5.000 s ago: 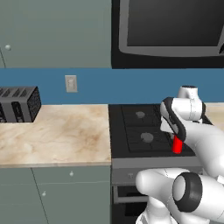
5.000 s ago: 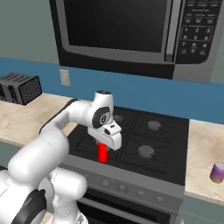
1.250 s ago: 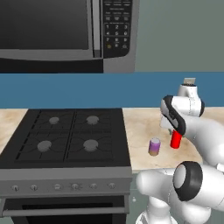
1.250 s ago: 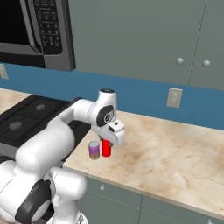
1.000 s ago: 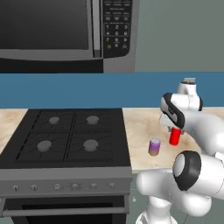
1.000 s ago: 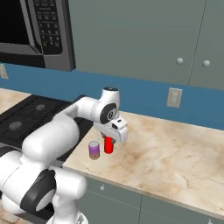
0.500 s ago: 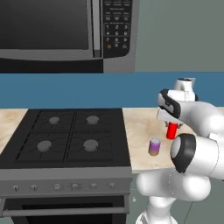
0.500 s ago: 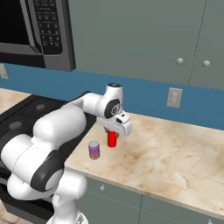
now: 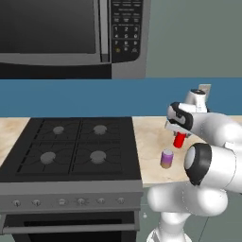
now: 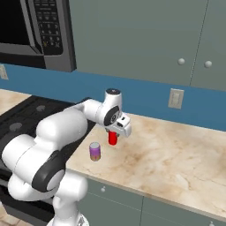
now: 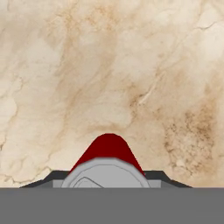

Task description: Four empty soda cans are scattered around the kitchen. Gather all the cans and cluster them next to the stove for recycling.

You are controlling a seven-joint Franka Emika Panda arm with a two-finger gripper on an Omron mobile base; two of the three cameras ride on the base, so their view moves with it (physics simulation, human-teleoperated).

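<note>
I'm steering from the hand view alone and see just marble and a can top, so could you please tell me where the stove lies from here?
Observer: The stove is to the arm's left; the gripper holds the red can over the counter to the right of it.
Operator: Thank you. Is another can nearby?
Observer: Yes, a purple can stands upright on the counter, between the stove's edge and the red can, a little nearer the front.
Operator: Are the two cans touching?
Observer: No, there is a clear gap of bare counter between them in the right base view.
</note>
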